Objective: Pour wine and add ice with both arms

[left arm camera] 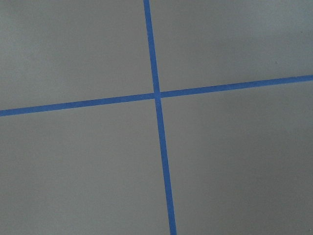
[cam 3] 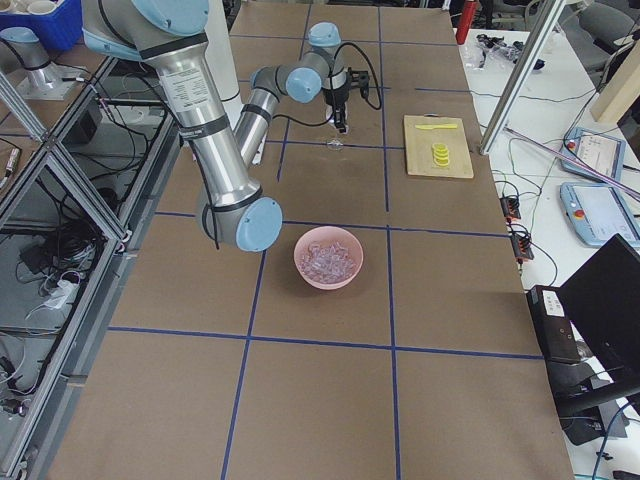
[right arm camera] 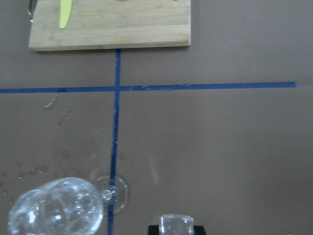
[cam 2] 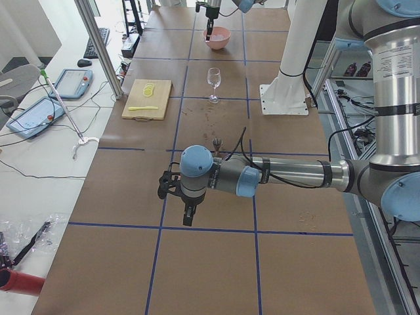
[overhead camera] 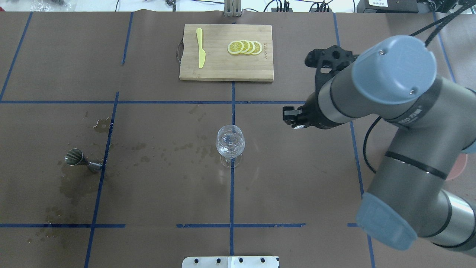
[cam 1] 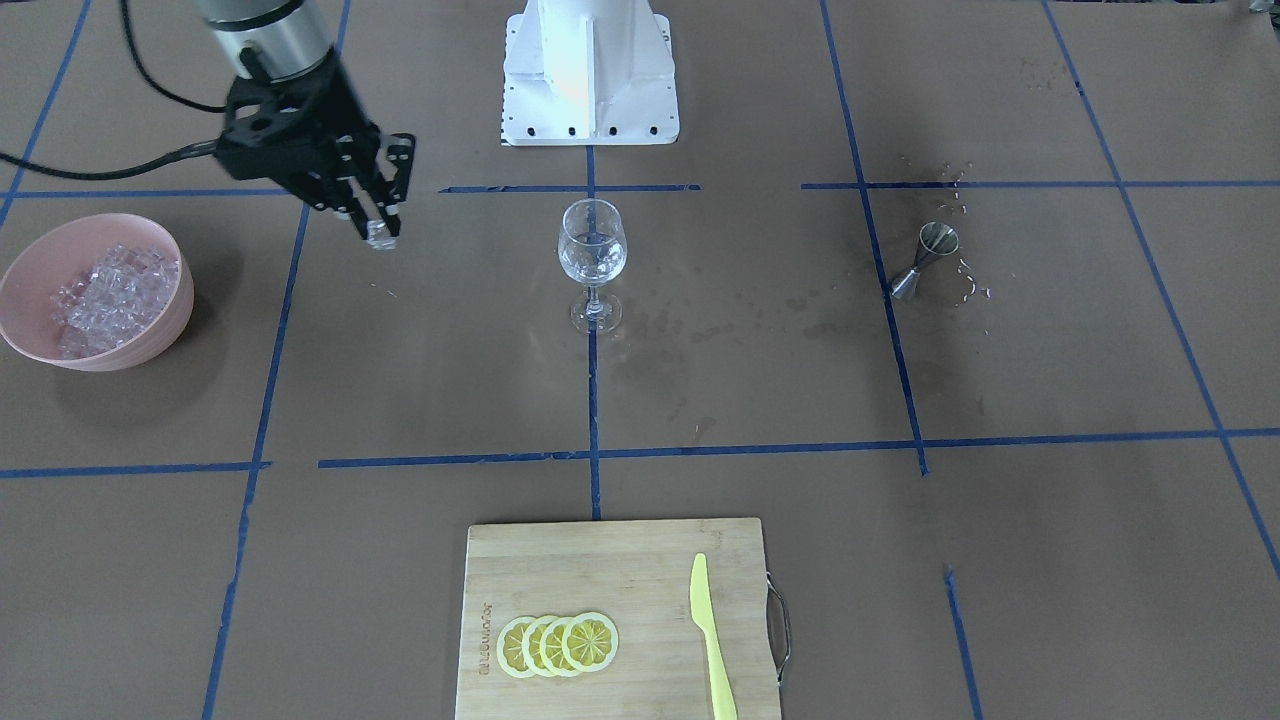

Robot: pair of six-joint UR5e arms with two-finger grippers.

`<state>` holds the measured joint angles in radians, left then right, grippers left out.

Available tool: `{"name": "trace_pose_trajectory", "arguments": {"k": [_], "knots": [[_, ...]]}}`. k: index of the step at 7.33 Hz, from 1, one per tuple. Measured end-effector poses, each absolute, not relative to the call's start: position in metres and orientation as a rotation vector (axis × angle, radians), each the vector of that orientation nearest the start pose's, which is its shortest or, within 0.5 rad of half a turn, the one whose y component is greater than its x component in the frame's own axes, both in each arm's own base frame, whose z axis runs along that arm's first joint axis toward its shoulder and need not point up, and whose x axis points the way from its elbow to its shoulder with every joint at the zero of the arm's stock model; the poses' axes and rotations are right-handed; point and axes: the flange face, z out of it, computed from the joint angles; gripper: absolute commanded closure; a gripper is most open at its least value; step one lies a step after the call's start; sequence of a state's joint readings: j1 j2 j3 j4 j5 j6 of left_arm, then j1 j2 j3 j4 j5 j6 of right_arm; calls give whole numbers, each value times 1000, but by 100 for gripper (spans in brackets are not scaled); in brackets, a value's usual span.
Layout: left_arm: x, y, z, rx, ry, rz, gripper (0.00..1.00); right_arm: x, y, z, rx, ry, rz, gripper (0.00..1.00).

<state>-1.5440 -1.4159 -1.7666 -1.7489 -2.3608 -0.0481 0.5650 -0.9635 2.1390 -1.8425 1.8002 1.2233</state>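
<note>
My right gripper point(cam 1: 378, 228) is shut on a clear ice cube point(cam 1: 382, 236) and holds it above the table between the pink bowl point(cam 1: 170, 325) of ice cubes point(cam 1: 105, 295) and the wine glass point(cam 1: 592, 255). In the right wrist view the cube point(right arm camera: 176, 224) sits at the bottom edge, with the glass point(right arm camera: 56, 213) to its left. The glass stands upright at the table's centre point(overhead camera: 230, 143); no dark wine shows in it. My left gripper point(cam 2: 188, 216) hovers over bare table far from the glass; I cannot tell whether it is open or shut.
A steel jigger point(cam 1: 925, 262) lies tilted amid wet stains on the brown paper. A wooden cutting board point(cam 1: 600, 570) holds lemon slices point(cam 1: 558, 645) and a yellow knife point(cam 1: 710, 640). The white pedestal base point(cam 1: 590, 70) stands behind the glass.
</note>
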Motion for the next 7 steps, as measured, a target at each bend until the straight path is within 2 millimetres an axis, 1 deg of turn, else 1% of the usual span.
{"name": "trace_pose_trajectory", "arguments": {"k": [1, 2, 3, 4, 5, 7], "knots": [[-51, -440, 613, 179, 794, 67, 0, -411, -372, 103, 212, -916, 119, 100], [-51, -440, 613, 179, 794, 66, 0, -432, -369, 83, 220, -918, 128, 100], [-51, -440, 613, 179, 794, 66, 0, -447, -368, 72, 226, -914, 137, 100], [-51, -440, 613, 179, 794, 66, 0, -458, -368, 66, 232, -907, 147, 93], [-51, -440, 613, 179, 794, 66, 0, -471, -367, 64, 241, -891, 154, 87], [-51, -440, 613, 179, 794, 67, 0, -491, -362, 68, 249, -859, 156, 84]]}}
